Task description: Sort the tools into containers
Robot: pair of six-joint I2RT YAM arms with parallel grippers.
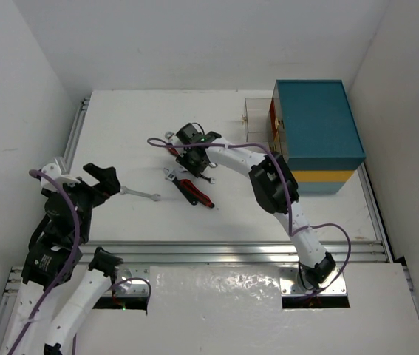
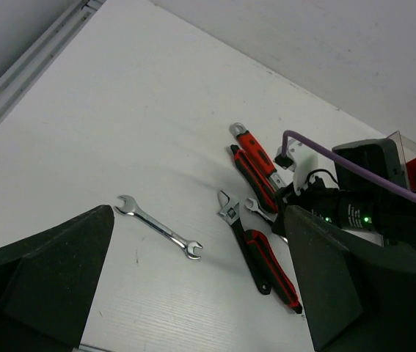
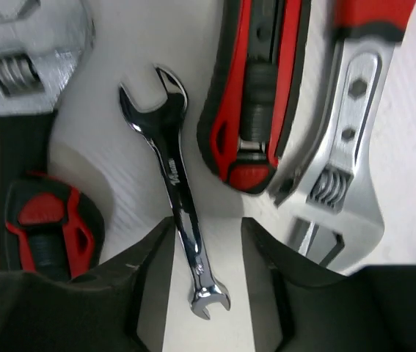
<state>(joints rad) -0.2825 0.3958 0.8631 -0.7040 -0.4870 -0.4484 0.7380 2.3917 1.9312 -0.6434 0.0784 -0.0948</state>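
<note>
Several tools lie mid-table. A thin silver spanner (image 3: 178, 198) lies between the fingers of my right gripper (image 3: 208, 238). The jaws stand apart with a gap wider than the spanner, and the left finger (image 3: 152, 253) is close against its shaft. Red-and-black utility knives and adjustable wrenches flank it, a knife just ahead, a wrench to the right and one of each to the left. Another silver spanner (image 2: 158, 227) lies alone ahead of my open left gripper (image 2: 193, 293), which hovers at the table's left (image 1: 106, 181). The teal box of containers (image 1: 316, 126) stands at the back right.
A clear drawer (image 1: 257, 118) sticks out of the teal box's left face. A metal rail (image 1: 231, 251) runs along the table's near edge, another along the left edge (image 1: 76, 133). White walls close in on both sides.
</note>
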